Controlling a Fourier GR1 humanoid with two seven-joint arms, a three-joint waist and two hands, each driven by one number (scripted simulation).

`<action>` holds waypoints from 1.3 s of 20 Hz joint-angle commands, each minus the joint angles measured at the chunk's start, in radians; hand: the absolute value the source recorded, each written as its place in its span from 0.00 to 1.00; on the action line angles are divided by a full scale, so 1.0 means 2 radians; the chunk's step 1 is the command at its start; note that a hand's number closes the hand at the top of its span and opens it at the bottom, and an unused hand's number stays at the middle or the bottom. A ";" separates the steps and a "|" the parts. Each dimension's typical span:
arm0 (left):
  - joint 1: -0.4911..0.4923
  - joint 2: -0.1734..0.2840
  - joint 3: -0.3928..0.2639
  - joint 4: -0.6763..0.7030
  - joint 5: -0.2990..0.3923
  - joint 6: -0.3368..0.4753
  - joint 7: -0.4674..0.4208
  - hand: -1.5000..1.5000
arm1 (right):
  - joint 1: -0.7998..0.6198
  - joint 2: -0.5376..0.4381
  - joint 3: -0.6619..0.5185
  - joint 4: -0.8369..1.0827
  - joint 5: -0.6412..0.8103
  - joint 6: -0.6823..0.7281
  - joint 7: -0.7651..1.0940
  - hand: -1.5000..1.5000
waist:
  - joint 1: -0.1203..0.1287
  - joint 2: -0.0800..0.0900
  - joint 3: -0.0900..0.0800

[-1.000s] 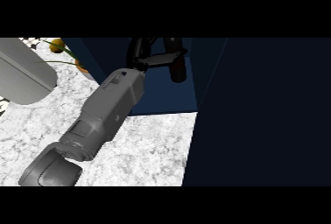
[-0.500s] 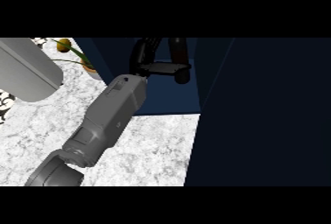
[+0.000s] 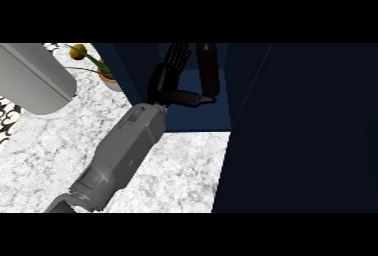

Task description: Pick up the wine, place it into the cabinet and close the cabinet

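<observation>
Head view shows one grey forearm [image 3: 125, 150] rising from the lower left edge across the white marbled counter top [image 3: 44, 150] toward the dark blue cabinet [image 3: 196, 107]. Only one arm is visible; from its place at the view's left it reads as the robot's left. Its black left hand [image 3: 168, 75] reaches into the cabinet opening, fingers pointing up and away, thumb bent across to the right.

A slim dark wine bottle [image 3: 207, 67] stands just beside the fingers, inside the cabinet. Its long axis runs nearly straight up and down the view, and its upper end is cut off by the frame. The thumb tip meets the bottle's lower part and the fingers lie close along its left side, but with a gap between, so the hand appears to be open and not gripping it; dark on dark, the contact is hard to make out.

A wide dark blue cabinet door [image 3: 303, 130] fills the right side. At upper left sit a grey rounded appliance [image 3: 33, 75] and a small potted plant with yellow blooms [image 3: 96, 62], partly hidden by the cabinet edge.
</observation>
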 commanded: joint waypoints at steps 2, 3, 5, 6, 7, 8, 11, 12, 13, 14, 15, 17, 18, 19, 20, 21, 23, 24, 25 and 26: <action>0.096 0.000 -0.055 -0.087 0.022 0.001 -0.003 0.00 | 0.027 -0.014 0.006 -0.089 -0.015 0.003 0.027 0.00 | 0.006 0.000 0.000; 0.099 0.000 -0.058 -0.108 0.019 0.011 0.014 0.00 | 0.035 -0.018 0.014 -0.106 0.005 -0.010 0.039 0.00 | 0.009 -0.004 0.000; 0.120 0.000 -0.064 -0.146 0.016 0.020 0.023 0.00 | 0.026 -0.028 -0.024 -0.106 -0.029 0.000 0.042 0.00 | 0.013 0.001 0.001; 0.148 0.000 -0.070 -0.166 0.009 0.019 0.035 0.00 | 0.036 -0.010 0.012 -0.093 0.008 -0.023 0.037 0.00 | 0.020 -0.006 0.000; 0.175 0.000 -0.073 -0.169 0.007 0.009 0.014 0.00 | 0.042 -0.026 0.008 -0.110 -0.005 -0.009 0.033 0.00 | 0.014 -0.002 0.000; 0.186 0.004 -0.083 -0.193 -0.001 0.025 0.026 0.00 | 0.044 -0.027 0.003 -0.107 -0.003 -0.013 0.035 0.00 | 0.014 -0.001 0.000; 0.237 0.023 -0.101 -0.275 0.001 0.033 0.049 0.00 | 0.042 -0.028 -0.018 -0.096 -0.024 -0.008 0.022 0.00 | 0.019 -0.001 0.001; 0.247 0.029 -0.099 -0.282 0.001 0.032 0.049 0.00 | 0.035 -0.027 0.008 -0.109 0.007 -0.015 0.044 0.00 | 0.016 0.000 0.000; 0.281 0.026 -0.111 -0.315 -0.002 0.042 0.049 0.00 | 0.025 -0.012 0.002 -0.076 0.000 -0.016 0.028 0.00 | 0.017 0.002 0.001; 0.291 0.025 -0.116 -0.311 -0.005 0.037 0.040 0.00 | 0.049 -0.040 0.000 -0.124 -0.003 -0.011 0.029 0.00 | 0.010 0.000 0.000; 0.300 0.015 -0.123 -0.324 -0.014 0.059 0.038 0.00 | 0.053 -0.026 0.037 -0.108 0.025 -0.019 0.014 0.00 | 0.007 0.000 0.000; 0.328 0.034 -0.127 -0.400 -0.002 0.065 0.077 0.00 | 0.027 -0.033 0.006 -0.094 0.008 -0.016 0.038 0.00 | 0.017 0.002 0.000; 0.341 0.053 -0.120 -0.403 0.005 0.037 0.068 0.00 | 0.036 -0.052 -0.011 -0.121 0.004 -0.018 0.052 0.00 | 0.012 0.003 0.000; 0.364 0.060 -0.123 -0.416 0.001 0.041 0.060 0.00 | 0.055 -0.060 0.003 -0.127 0.009 -0.014 0.028 0.00 | 0.008 0.001 0.000; 0.352 0.068 -0.104 -0.421 0.019 0.035 0.085 0.00 | 0.056 -0.059 0.004 -0.123 0.012 -0.017 0.026 0.00 | 0.005 0.003 0.000; 0.400 0.082 -0.116 -0.443 0.014 0.016 0.058 0.00 | 0.031 -0.059 -0.020 -0.093 -0.023 0.003 0.026 0.00 | 0.014 0.005 0.001; 0.420 0.069 -0.125 -0.463 0.013 0.030 0.058 0.00 | 0.036 -0.071 0.003 -0.112 -0.004 0.010 0.032 0.00 | 0.010 0.004 0.000; 0.403 0.089 -0.107 -0.462 0.023 0.010 0.069 0.00 | 0.006 -0.065 0.013 -0.111 0.011 0.010 0.055 0.00 | 0.011 0.006 -0.001; 0.446 0.101 -0.119 -0.483 0.018 0.000 0.051 0.00 | 0.041 -0.080 0.010 -0.114 -0.012 0.019 0.025 0.00 | 0.008 0.003 0.000; 0.440 0.108 -0.105 -0.499 0.029 0.007 0.073 0.00 | 0.024 -0.062 0.007 -0.085 -0.023 0.024 0.018 0.00 | 0.011 0.006 0.001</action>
